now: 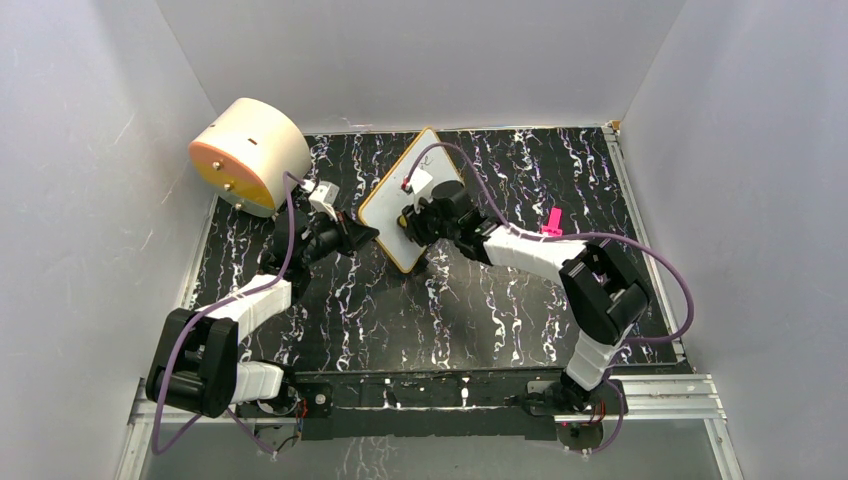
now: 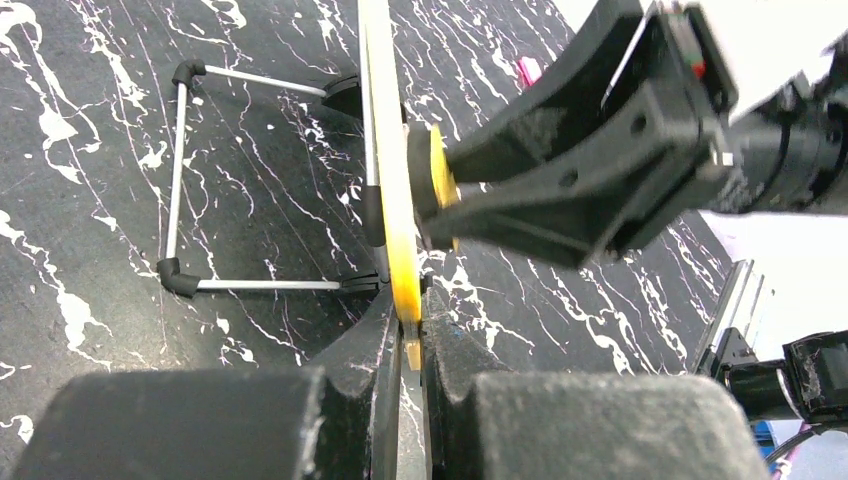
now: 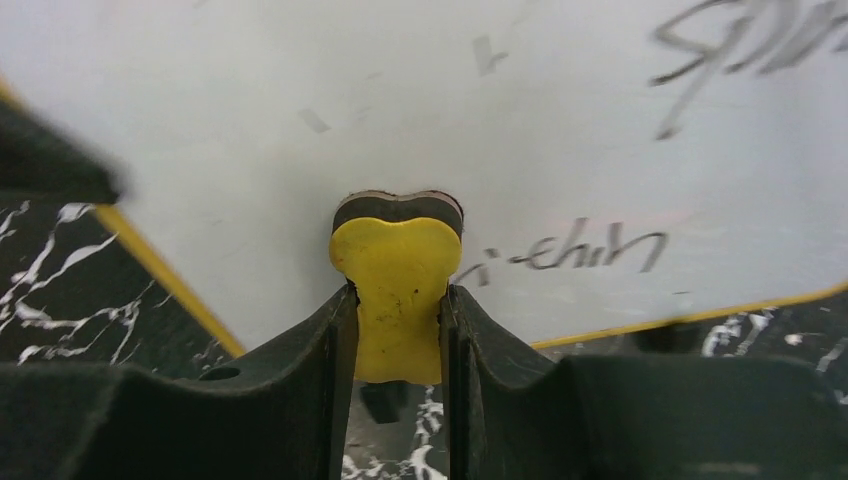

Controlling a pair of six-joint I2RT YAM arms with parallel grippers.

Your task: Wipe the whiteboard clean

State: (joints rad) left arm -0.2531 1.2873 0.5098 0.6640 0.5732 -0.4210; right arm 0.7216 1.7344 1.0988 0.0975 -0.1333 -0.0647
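The whiteboard (image 1: 395, 215) stands tilted on a wire stand (image 2: 180, 180) at mid-table; it has a white face and a thin tan-orange frame. My left gripper (image 1: 368, 233) is shut on the whiteboard's left edge (image 2: 400, 230), seen edge-on in the left wrist view. My right gripper (image 1: 410, 222) is shut on a yellow eraser (image 3: 398, 290) whose dark pad presses against the whiteboard's face (image 3: 300, 130). Dark handwriting (image 3: 580, 250) shows to the right of the eraser, with more at the upper right (image 3: 740, 50). The eraser also shows in the left wrist view (image 2: 437, 175).
A cream cylinder (image 1: 250, 155) with an orange face lies at the back left. A pink object (image 1: 553, 220) lies on the black marbled table (image 1: 450, 310) right of the board. Grey walls enclose the table on three sides.
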